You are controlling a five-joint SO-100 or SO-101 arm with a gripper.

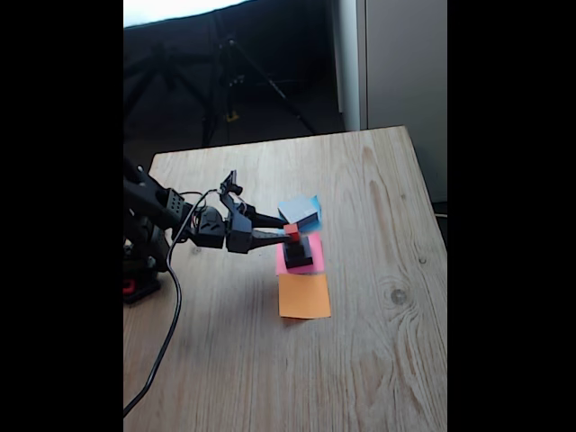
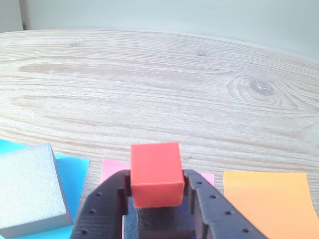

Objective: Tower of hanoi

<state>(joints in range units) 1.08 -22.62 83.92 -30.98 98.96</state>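
Gripper fingers are seen in the wrist view pressed against the 2 opposite sides of the tiniest red cube, which is clamped between them. In the fixed view the gripper is reached out from the arm at the left side of the table, and the red cube is held at its tip, directly above the black blocks.

Below the red cube, in the fixed view, 2 black blocks are stacked: the small black cube is set on the medium black block, and this stack is set on the pink paper square. Whether the red cube is touching the top of the small black cube cannot be told. In the wrist view a dark surface under the red cube is partly visible between the fingers, with the pink paper square showing on both sides.

The large flat grey block is laid on the blue paper square, just beyond the pink one in the fixed view; in the wrist view the grey block and the blue paper square are shown at the lower left. The orange paper square lies bare, just in front of the pink one in the fixed view and at the lower right in the wrist view. A black cable is run from the camera mount near the gripper toward the near table edge.
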